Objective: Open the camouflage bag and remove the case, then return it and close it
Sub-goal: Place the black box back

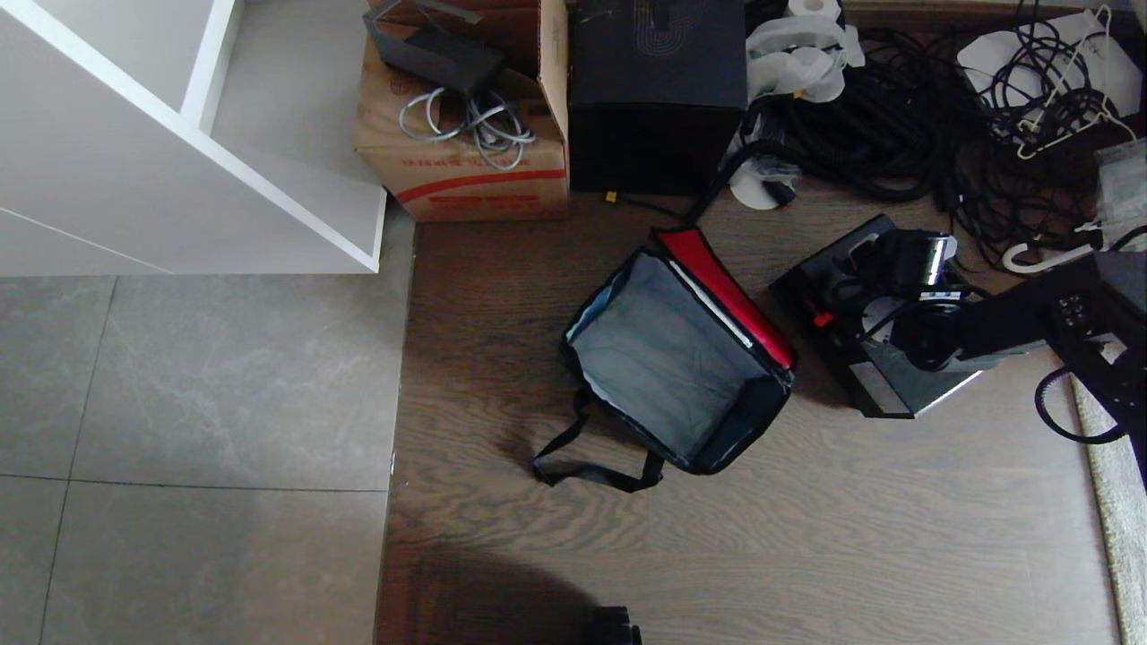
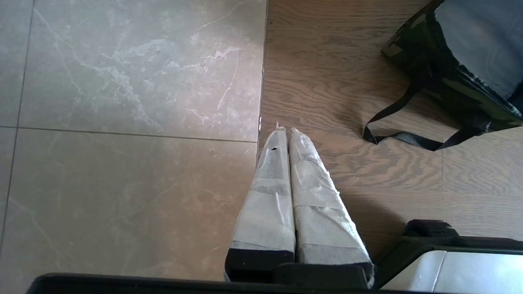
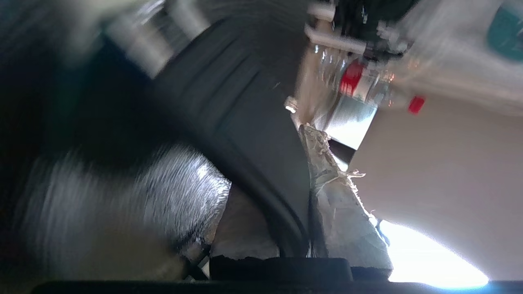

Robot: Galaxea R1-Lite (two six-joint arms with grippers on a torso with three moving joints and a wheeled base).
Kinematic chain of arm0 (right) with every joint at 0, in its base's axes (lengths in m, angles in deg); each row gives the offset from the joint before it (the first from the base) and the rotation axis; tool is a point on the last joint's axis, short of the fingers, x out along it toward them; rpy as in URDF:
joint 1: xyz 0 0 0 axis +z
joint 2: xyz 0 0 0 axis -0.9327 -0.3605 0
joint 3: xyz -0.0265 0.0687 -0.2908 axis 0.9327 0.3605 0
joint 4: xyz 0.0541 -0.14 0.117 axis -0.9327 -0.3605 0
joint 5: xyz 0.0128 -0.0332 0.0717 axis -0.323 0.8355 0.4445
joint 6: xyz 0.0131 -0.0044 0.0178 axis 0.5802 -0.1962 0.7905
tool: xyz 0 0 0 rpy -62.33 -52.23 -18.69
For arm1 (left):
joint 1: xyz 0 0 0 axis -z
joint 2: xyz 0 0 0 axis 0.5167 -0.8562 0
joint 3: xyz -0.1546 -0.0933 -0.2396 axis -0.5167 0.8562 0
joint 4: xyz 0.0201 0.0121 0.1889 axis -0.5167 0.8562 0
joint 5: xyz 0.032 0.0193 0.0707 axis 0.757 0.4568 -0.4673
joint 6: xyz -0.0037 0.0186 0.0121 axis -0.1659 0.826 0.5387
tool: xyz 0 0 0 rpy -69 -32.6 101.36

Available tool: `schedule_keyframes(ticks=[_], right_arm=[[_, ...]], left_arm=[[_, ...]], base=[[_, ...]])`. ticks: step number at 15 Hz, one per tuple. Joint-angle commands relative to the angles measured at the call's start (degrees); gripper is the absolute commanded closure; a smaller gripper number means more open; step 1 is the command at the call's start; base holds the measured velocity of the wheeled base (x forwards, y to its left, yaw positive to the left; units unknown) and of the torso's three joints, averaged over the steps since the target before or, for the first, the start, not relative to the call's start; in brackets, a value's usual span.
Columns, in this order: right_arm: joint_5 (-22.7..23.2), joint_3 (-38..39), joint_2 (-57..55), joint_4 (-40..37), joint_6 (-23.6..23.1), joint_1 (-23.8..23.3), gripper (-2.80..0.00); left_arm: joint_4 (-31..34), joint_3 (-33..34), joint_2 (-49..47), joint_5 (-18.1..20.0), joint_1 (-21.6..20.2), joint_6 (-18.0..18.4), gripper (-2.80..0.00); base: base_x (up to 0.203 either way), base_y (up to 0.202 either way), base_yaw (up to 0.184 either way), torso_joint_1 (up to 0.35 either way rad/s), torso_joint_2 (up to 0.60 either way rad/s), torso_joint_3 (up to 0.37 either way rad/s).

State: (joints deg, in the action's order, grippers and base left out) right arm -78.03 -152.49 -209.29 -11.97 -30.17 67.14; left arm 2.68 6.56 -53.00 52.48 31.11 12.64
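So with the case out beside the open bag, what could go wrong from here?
The right gripper has its jaws closed on the case's handle alone, so the case may swing or slip when lifted. The camouflage bag is soft; its walls or red lid could fold inward and block re-entry.

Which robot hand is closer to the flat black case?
The right. The right gripper sits on top of the case, closed around its handle. The left gripper hangs shut over the floor, with the camouflage bag ahead and to its right.
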Motion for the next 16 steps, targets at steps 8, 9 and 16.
schedule_keyframes(ticks=[8,9,16], right_arm=[[-0.6,7.3,15.5,-0.3,-2.7,4.4,0.0],[-0.6,8.4,17.1,-0.3,-2.8,5.2,0.0],[-0.9,16.0,27.3,-3.6,-3.2,11.6,0.0]], left_arm=[[0.0,0.0,0.0,0.0,0.0,0.0,0.0],[0.0,0.0,0.0,0.0,0.0,0.0,0.0],[0.0,0.0,0.0,0.0,0.0,0.0,0.0]], base=[[0.0,0.0,0.0,0.0,0.0,0.0],[0.0,0.0,0.0,0.0,0.0,0.0],[0.0,0.0,0.0,0.0,0.0,0.0]])
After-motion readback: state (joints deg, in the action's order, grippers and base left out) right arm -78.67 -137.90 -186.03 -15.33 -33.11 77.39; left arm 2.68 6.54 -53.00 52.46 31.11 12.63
